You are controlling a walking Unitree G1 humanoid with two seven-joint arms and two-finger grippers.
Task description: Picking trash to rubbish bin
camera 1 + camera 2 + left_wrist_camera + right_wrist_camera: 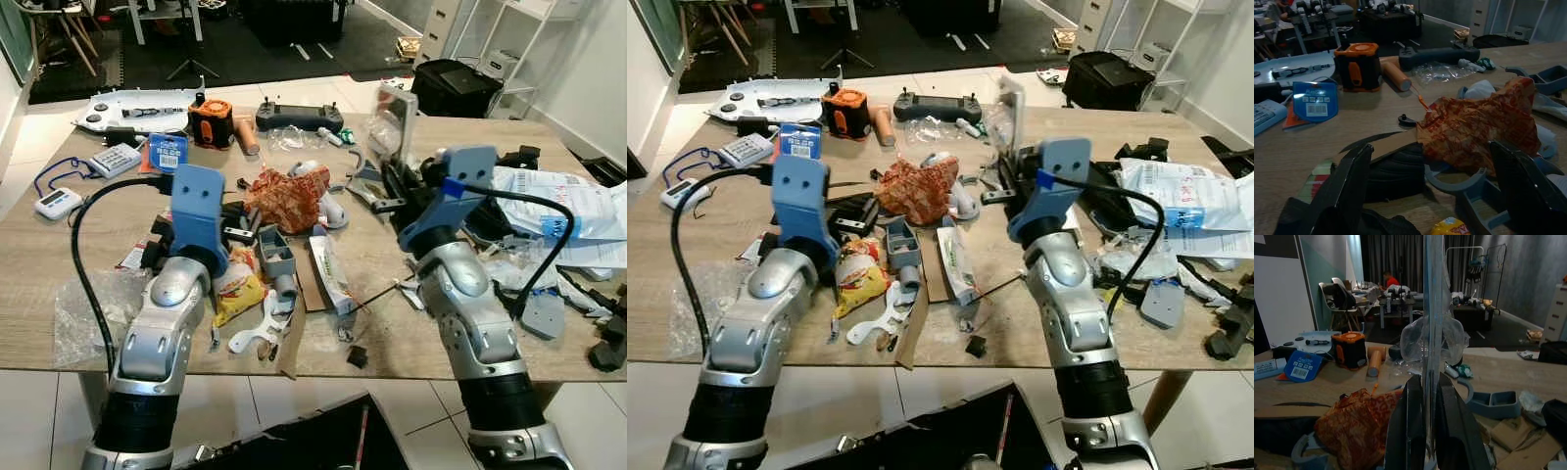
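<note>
Right tool (1424, 421) is pinching a clear plastic blister pack (1431, 333) above the table (39, 274). Left tool (1435, 191) is hovering wide open, the crumpled orange wrapper (1479, 127) at its 12 o'clock.

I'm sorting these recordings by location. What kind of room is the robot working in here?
Probably a workshop or lab-like workspace, not a kitchen. The wooden table is strewn with a drone-style controller, an orange device and loose parts. The right gripper holds a clear plastic pack; behind are desks and chairs.
</note>
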